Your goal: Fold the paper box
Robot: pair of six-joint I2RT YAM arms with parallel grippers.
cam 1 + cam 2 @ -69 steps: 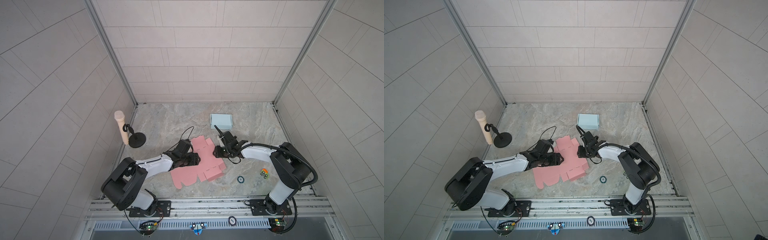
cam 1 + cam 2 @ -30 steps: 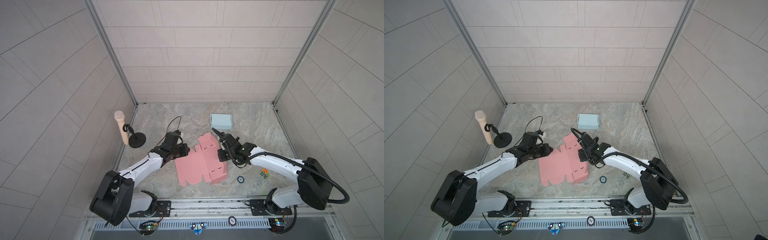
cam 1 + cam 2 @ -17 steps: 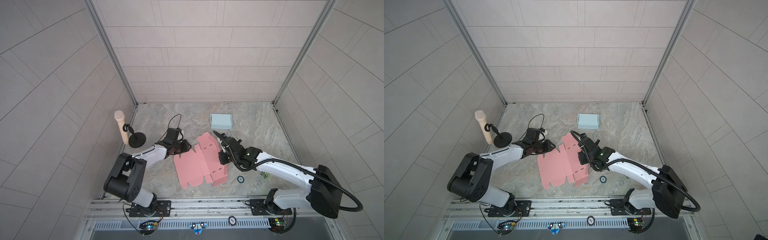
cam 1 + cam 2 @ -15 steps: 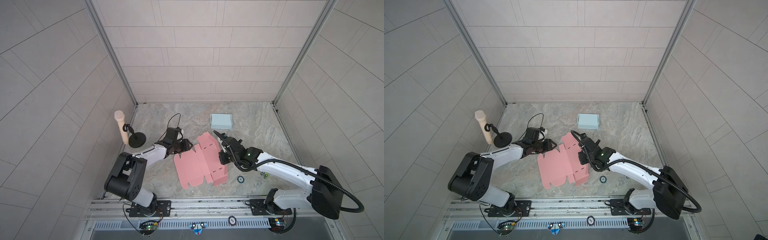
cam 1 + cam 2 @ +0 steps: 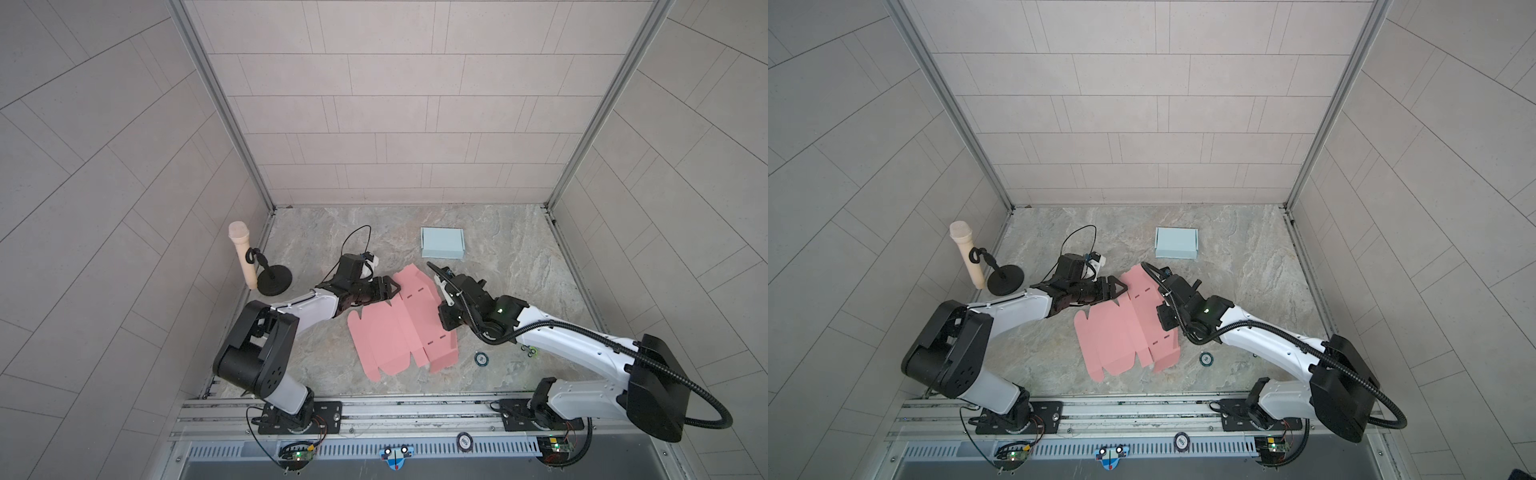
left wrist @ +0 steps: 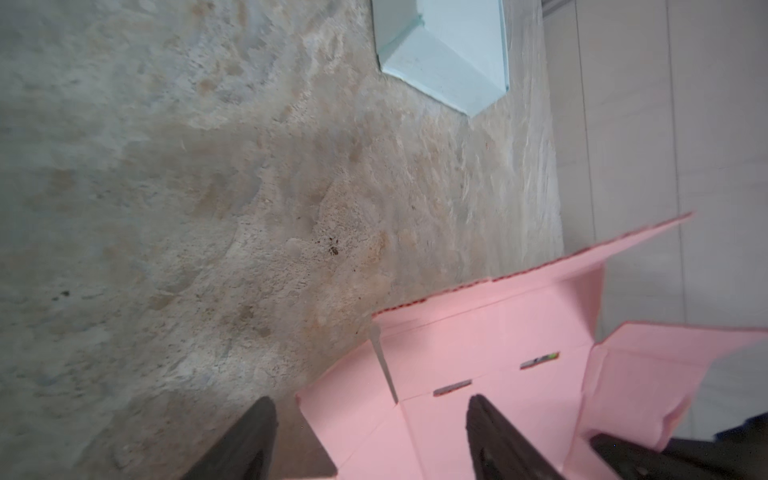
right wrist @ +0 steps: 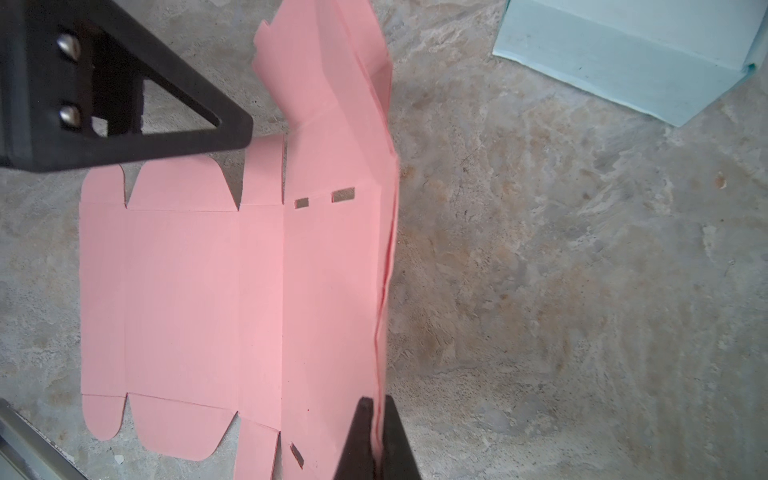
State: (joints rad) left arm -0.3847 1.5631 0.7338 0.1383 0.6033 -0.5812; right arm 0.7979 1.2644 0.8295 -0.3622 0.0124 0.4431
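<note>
The paper box (image 5: 399, 328), for now only a flat pink cut-out sheet, is lying near the middle of the table (image 5: 511, 266) between the two arms, and its panel on the right arm's side is standing up from the surface. The sheet is looking thin and very light, so it will probably slide on the smooth top when it is pushed. It will likely bend easily anywhere, but most cleanly along the pressed crease lines, and a hard squeeze may leave a wrinkle. The best places to take hold are probably the free edges of the panels and flaps, close to a crease, while something is keeping the rest of the sheet down. The right end effector (image 7: 378, 401) is gripping such an edge: it is closed tight on the raised panel, with only the paper between its tips. The left end effector (image 5: 388, 288) is standing wide apart at the far left corner of the sheet and is carrying nothing. In the left wrist view its fingers (image 6: 257, 432) are framing a small corner flap, and it is not possible to tell if they are touching the paper. A folded light blue box (image 5: 442, 243) is sitting further back, well apart.
</note>
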